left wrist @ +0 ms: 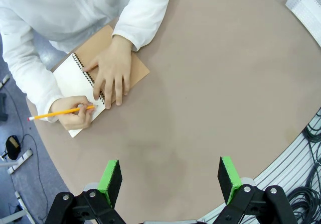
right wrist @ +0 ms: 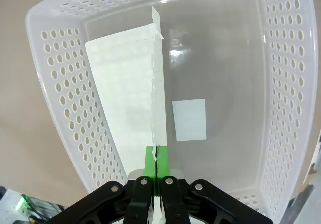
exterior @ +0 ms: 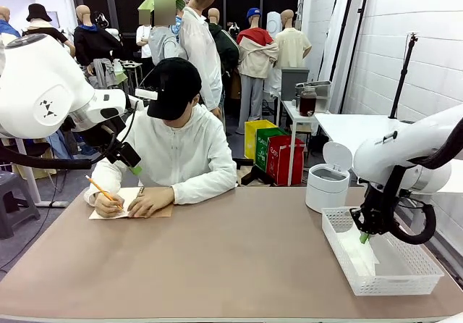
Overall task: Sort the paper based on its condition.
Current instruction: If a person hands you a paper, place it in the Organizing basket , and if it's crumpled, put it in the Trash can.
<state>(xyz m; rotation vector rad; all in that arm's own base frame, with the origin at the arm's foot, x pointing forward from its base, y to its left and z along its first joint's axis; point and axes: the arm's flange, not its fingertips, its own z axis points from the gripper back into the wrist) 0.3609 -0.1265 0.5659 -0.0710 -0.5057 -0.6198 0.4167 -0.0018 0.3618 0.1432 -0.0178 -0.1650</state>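
Observation:
A smooth white sheet of paper (right wrist: 125, 103) hangs into the white mesh basket (right wrist: 50, 58), one side leaning on the basket's wall. My right gripper (right wrist: 156, 159) is shut on the sheet's edge. From the front, the right gripper (exterior: 364, 237) sits low over the basket (exterior: 405, 283) at the table's right, with the paper (exterior: 359, 256) below it. My left gripper (left wrist: 169, 181) is open and holds nothing, high above the table. It hovers at the left (exterior: 132, 161), near the person's shoulder.
A person at the far left writes with a pencil (left wrist: 62, 113) in a spiral notebook (exterior: 130, 201) with a brown cover, one hand (left wrist: 111, 76) flat on it. A white lidded bin (exterior: 327, 184) stands behind the basket. A small white rectangle (right wrist: 189, 119) shows on the basket floor.

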